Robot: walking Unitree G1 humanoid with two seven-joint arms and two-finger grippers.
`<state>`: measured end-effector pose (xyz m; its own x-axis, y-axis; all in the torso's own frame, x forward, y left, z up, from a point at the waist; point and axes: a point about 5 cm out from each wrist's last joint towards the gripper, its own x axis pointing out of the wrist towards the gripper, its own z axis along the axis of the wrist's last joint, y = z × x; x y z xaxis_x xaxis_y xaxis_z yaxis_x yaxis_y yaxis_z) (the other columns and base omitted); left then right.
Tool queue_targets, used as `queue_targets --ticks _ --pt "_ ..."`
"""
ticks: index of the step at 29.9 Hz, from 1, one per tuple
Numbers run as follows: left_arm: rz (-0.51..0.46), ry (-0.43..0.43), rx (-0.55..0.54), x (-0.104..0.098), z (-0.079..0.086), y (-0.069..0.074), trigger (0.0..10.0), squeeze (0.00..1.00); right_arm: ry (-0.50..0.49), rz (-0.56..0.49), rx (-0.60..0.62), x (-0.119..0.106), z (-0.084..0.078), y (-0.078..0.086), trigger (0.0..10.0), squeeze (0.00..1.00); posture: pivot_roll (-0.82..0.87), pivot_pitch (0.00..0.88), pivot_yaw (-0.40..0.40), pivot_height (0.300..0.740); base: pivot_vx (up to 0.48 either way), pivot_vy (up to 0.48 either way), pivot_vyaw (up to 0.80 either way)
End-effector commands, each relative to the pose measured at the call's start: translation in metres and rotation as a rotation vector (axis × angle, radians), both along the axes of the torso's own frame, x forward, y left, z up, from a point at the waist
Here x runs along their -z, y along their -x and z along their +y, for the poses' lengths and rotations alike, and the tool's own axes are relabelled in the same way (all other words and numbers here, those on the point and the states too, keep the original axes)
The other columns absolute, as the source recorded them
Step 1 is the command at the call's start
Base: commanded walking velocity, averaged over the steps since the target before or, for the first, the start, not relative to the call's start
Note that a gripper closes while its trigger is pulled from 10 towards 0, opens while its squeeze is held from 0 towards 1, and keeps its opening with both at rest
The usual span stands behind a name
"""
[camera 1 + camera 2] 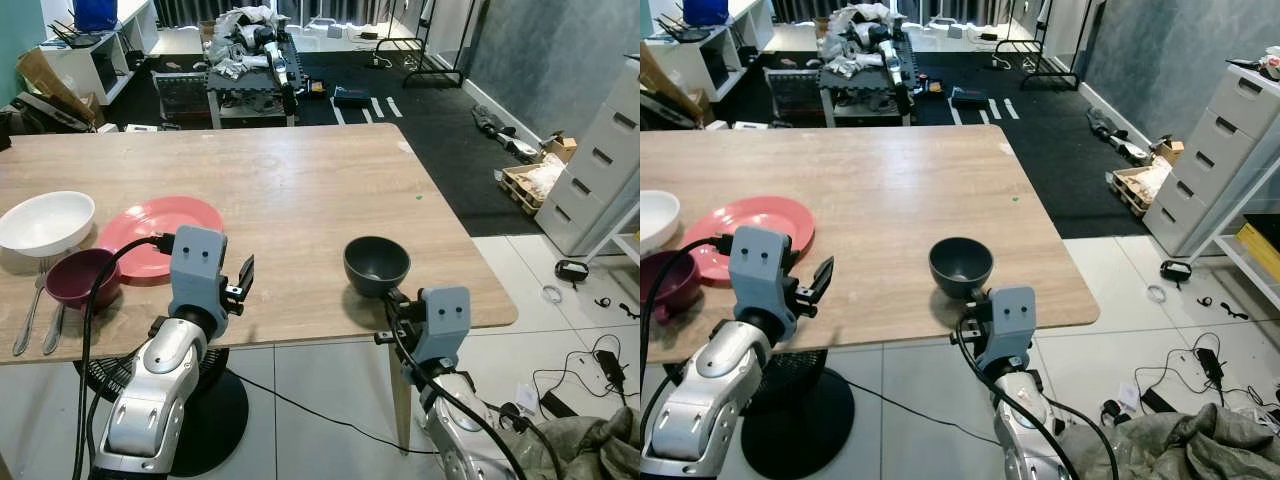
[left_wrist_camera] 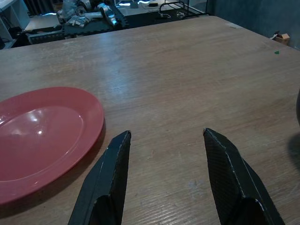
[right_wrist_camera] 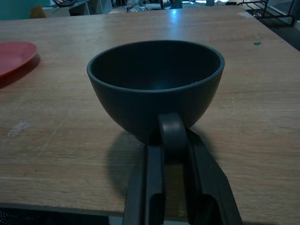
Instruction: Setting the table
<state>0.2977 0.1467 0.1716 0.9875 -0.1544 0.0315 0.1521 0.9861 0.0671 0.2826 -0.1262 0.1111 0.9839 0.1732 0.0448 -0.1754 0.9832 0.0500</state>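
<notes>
The right tool (image 3: 172, 140) is closed on the handle of a dark grey cup (image 1: 377, 264), which looks like a small bowl with a loop handle. The cup sits on the wooden bench (image 1: 300, 190) near its front edge, at about 5 o'clock on the benchtop. The left tool (image 2: 164, 154) hangs open and empty, its two black fingers (image 2: 112, 164) spread just above the bench at about 7 o'clock.

Just beside the left tool, toward 9 o'clock, lies a pink plate (image 1: 160, 235). A maroon bowl (image 1: 80, 277) touches or overlaps the plate's near left edge, and a white bowl (image 1: 45, 221) sits farther left. A fork (image 1: 30, 310) and what seems a second piece of cutlery (image 1: 52, 330) lie by the front edge, left of the maroon bowl.

By my reading, the task is partly done. The dishes are on the bench but bunched at its left end. The cup is still held, so it appears not yet released or placed. Spreading the pieces into proper settings seems to remain.
</notes>
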Motion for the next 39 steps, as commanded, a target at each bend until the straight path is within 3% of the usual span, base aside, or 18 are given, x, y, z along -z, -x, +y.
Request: queue_targets --ticks 1,2,12,13,16,17,19,20,22,23,24,25,28,30,31,32,39 --pt "0.012 -0.002 0.005 0.002 -0.001 0.002 10.0 0.0 -0.008 -0.005 0.011 0.001 -0.002 0.0 10.0 0.92 0.01 0.012 0.076 0.74 0.0 0.0 0.0" --pt "0.012 -0.002 0.005 0.001 -0.001 0.002 10.0 0.0 -0.008 -0.005 0.011 0.001 -0.002 0.0 10.0 1.0 0.01 0.011 0.076 0.74 0.0 0.0 0.0" --pt "0.011 0.0 0.006 0.001 -0.002 0.002 10.0 0.0 -0.006 -0.012 -0.005 0.003 -0.001 0.0 10.0 1.0 0.01 0.008 0.076 0.74 0.0 0.0 0.0" --pt "0.01 0.0 0.006 0.001 -0.002 0.002 10.0 0.0 -0.003 -0.014 -0.006 0.002 -0.002 0.001 10.0 0.65 0.01 0.008 0.076 0.74 0.0 0.0 0.0" --pt "0.01 0.0 0.006 0.001 -0.002 0.002 10.0 0.0 0.0 -0.017 -0.005 0.002 -0.002 0.001 10.0 0.65 0.01 0.008 0.076 0.74 0.0 0.0 0.0" --pt "0.01 0.0 0.006 0.001 -0.002 0.002 10.0 0.0 0.005 -0.026 -0.001 -0.001 -0.006 0.002 10.0 0.0 0.01 0.008 0.076 0.74 0.0 0.0 0.0" --pt "0.011 0.0 0.008 0.001 -0.002 0.002 10.0 0.0 0.022 -0.053 -0.007 -0.008 -0.014 0.005 10.0 0.0 0.01 0.015 0.075 0.74 0.0 0.0 0.0" --pt "0.012 -0.005 0.01 0.002 -0.002 0.002 10.0 0.0 0.041 -0.082 -0.004 -0.018 -0.029 0.015 10.0 0.0 0.01 0.014 0.071 0.74 0.0 0.0 0.0" --pt "0.012 -0.006 0.01 0.002 -0.001 0.002 10.0 0.0 0.033 -0.094 -0.006 -0.023 -0.036 0.019 10.0 0.0 0.0 0.015 0.074 0.74 0.0 0.0 0.0" --pt "0.017 -0.009 0.007 0.003 0.001 0.002 10.0 0.0 -0.012 -0.12 -0.023 -0.04 -0.056 0.037 10.0 0.0 -0.02 0.023 0.09 0.74 0.0 0.0 0.0" --pt "0.017 -0.009 0.007 0.003 0.001 0.002 10.0 0.0 -0.012 -0.12 -0.023 -0.04 -0.056 0.037 10.0 0.0 -0.02 0.023 0.09 0.74 0.0 0.0 0.0" --pt "0.025 -0.02 0.008 0.004 0.003 0.001 10.0 0.0 -0.016 -0.145 -0.033 -0.055 -0.068 0.052 10.0 0.0 -0.04 0.025 0.104 0.74 0.0 0.0 0.0" --pt "0.026 -0.032 0.009 0.004 0.006 -0.002 10.0 0.0 0.01 -0.181 0.011 -0.066 -0.072 0.059 10.0 0.0 -0.06 0.024 0.114 0.74 0.0 0.0 0.0" --pt "0.016 -0.039 0.009 0.0 0.007 -0.008 10.0 0.0 -0.027 -0.217 0.137 -0.07 -0.073 0.058 10.0 0.0 -0.07 0.027 0.118 0.74 0.0 0.0 0.0" --pt "0.016 -0.039 0.009 0.0 0.007 -0.008 10.0 0.0 -0.027 -0.217 0.137 -0.07 -0.073 0.058 10.0 0.0 -0.07 0.027 0.118 0.74 0.0 0.0 0.0" --pt "0.003 -0.04 0.013 -0.003 0.006 -0.013 10.0 0.0 -0.104 -0.214 0.272 -0.062 -0.073 0.051 10.0 0.0 -0.07 0.019 0.12 0.74 0.0 0.0 0.0" --pt "-0.024 -0.066 0.121 -0.009 -0.008 -0.009 10.0 0.0 -0.145 -0.19 0.31 -0.052 -0.058 0.023 10.0 0.0 -0.04 0.0 0.124 0.74 0.0 0.0 0.0"
